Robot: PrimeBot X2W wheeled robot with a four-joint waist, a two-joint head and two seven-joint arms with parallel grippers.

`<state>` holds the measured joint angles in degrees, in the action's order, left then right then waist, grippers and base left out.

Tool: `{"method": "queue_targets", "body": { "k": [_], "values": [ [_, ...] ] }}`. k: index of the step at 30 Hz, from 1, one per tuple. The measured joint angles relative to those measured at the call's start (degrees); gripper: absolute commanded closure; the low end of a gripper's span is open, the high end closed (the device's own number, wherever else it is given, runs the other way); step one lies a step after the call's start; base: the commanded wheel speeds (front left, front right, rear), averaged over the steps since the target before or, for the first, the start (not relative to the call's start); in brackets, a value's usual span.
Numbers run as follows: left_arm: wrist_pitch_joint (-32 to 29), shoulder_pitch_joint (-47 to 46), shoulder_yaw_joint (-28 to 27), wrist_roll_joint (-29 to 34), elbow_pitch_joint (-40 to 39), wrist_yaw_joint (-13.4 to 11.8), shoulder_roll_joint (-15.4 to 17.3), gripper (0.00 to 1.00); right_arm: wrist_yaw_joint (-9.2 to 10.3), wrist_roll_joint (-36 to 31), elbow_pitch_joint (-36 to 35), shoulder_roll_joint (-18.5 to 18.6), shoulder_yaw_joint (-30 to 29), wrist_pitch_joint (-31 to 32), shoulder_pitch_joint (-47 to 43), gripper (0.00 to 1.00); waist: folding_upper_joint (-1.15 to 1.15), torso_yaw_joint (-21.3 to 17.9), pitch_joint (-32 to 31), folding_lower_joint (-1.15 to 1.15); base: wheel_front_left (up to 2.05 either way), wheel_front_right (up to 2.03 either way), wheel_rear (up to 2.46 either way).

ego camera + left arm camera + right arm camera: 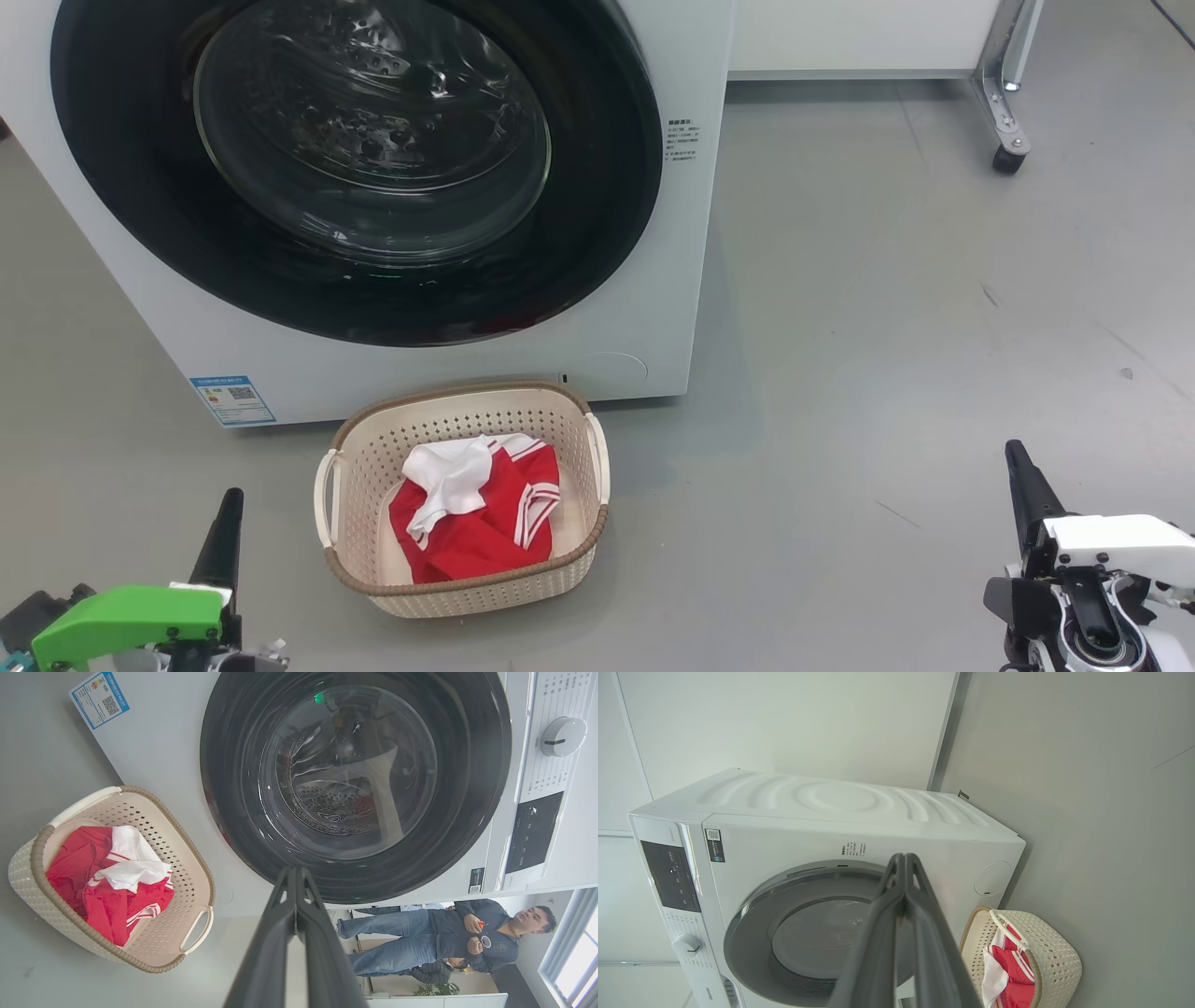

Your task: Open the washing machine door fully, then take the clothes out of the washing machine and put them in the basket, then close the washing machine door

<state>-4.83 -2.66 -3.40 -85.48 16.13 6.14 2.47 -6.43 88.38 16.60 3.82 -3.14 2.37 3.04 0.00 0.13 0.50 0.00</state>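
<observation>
- Grey floor [840, 327], white washer [672, 280] at upper left of the head view, door [597, 187] sitting flush.
- Basket [485, 597] on the floor just in front, lower middle, with the red clothes [476, 532] inside.
- Left claw [231, 499] lower left, right claw [1016, 457] lower right: both pinched closed, empty, pointing up.

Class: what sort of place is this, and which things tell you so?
Probably a test room staged for laundry, not a home: a washing machine and basket on plain grey floor, beside a castered frame.

The clothes [476, 518] lie in the basket [369, 439], before the washing machine [653, 308].
</observation>
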Motion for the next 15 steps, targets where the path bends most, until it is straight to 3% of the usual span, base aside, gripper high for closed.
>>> {"method": "queue_targets", "body": {
  "k": [8,15],
  "values": [
    [-1.5,-1.0,-1.1,-6.0,-0.1,0.7,-0.1,1.0,-0.23,5.6,-0.2,0.0,-1.3,1.4,0.0,1.0,0.0,-0.1,-0.3,0.0,0.0,0.0,0.0],
    [-1.5,-1.0,-1.3,-6.0,-0.1,0.7,-0.2,1.0,-0.24,5.9,-0.3,0.0,-1.5,1.4,0.1,1.0,0.0,-0.1,-0.3,0.0,0.0,0.0,0.0]
  ]
}}
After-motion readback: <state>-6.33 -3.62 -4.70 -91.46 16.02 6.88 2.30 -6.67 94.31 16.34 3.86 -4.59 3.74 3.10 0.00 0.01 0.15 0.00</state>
